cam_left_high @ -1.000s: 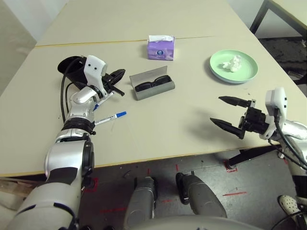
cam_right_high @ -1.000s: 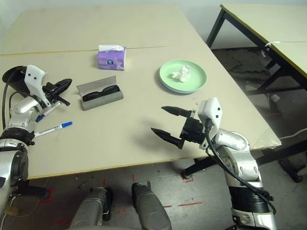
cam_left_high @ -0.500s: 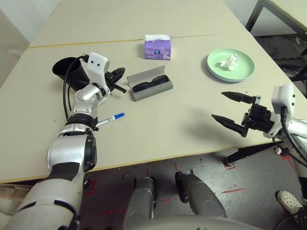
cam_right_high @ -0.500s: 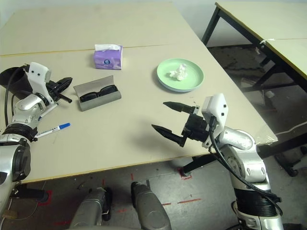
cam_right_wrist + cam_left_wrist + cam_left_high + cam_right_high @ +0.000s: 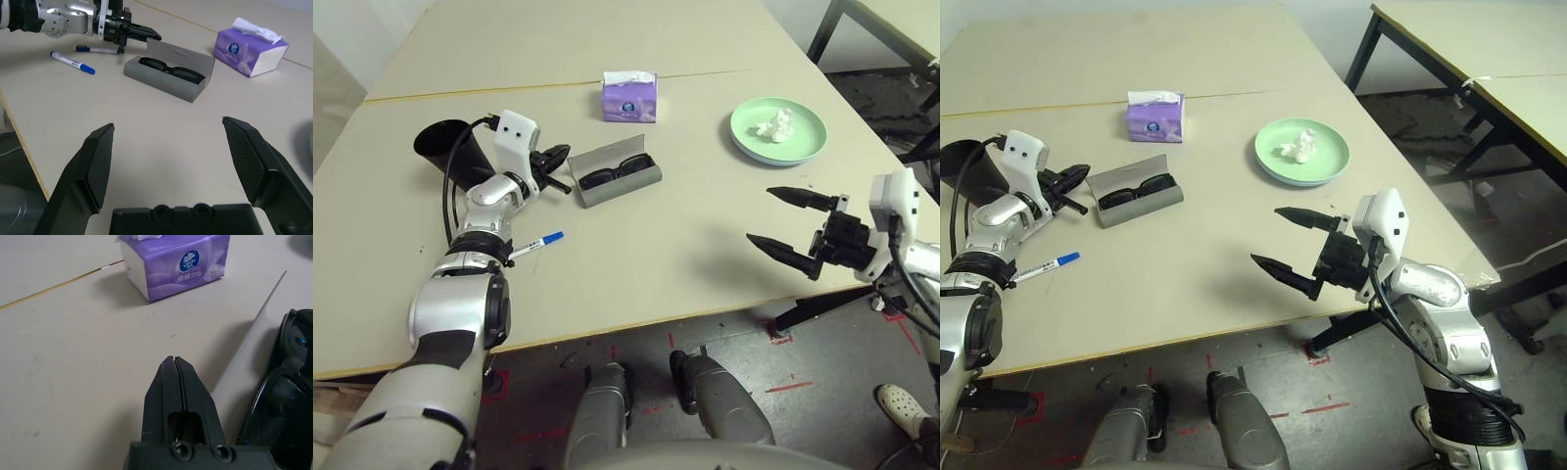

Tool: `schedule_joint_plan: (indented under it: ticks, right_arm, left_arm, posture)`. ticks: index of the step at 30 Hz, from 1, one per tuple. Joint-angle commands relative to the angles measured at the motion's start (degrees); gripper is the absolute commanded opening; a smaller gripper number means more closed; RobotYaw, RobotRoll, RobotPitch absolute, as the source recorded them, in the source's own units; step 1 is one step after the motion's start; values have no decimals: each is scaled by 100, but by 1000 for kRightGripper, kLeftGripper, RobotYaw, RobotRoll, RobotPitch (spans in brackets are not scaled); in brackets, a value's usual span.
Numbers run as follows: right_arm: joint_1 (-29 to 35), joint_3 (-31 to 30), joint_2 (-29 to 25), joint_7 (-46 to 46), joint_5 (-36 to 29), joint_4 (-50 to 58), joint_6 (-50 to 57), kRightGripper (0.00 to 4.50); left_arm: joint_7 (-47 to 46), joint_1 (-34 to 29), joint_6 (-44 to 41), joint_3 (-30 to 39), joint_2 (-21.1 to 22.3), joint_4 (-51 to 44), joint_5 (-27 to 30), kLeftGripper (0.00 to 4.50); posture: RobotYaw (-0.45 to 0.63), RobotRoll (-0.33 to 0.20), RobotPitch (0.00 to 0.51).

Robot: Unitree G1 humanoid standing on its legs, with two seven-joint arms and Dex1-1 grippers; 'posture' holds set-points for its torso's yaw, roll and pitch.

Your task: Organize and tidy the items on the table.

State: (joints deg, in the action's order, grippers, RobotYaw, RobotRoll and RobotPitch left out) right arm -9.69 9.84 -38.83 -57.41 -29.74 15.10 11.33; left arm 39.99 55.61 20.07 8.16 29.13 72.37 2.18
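Observation:
My left gripper (image 5: 558, 155) is shut and empty, its tip just beside the left end of the open grey glasses case (image 5: 619, 179). Black sunglasses (image 5: 288, 396) lie inside the case. A black cup (image 5: 438, 147) stands upright behind my left wrist. One blue-capped marker (image 5: 536, 243) lies near my left forearm, and a second marker (image 5: 95, 49) rests under the left gripper (image 5: 142, 34). A crumpled tissue (image 5: 773, 124) sits on the light-green plate (image 5: 803, 147) at the far right. My right gripper (image 5: 762, 215) hovers open and empty over the table's near right edge.
A purple tissue box (image 5: 628, 96) stands behind the case, by the seam of the beige table (image 5: 656, 255). Another table (image 5: 1489, 59) stands off to the right, beyond a gap of floor.
The view has shifted a little. My shut left gripper has edged closer to the case's left end. The right gripper stays open in about the same place.

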Motion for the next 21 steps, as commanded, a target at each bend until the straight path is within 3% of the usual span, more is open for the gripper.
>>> schedule_joint_plan:
  ticks: [1,21]
  right_arm:
    - [15,97,-83,31,-97,109,81,4500]
    - [-87,58,-48,22,-108,-95,23,4500]
  left_arm:
    - [234,-144,44,-28,-18,44,-38,39]
    - [1370,-488,165,-186,177,-134,-119,39]
  posture:
    - [-280,0,182]
    - [-269,0,186]
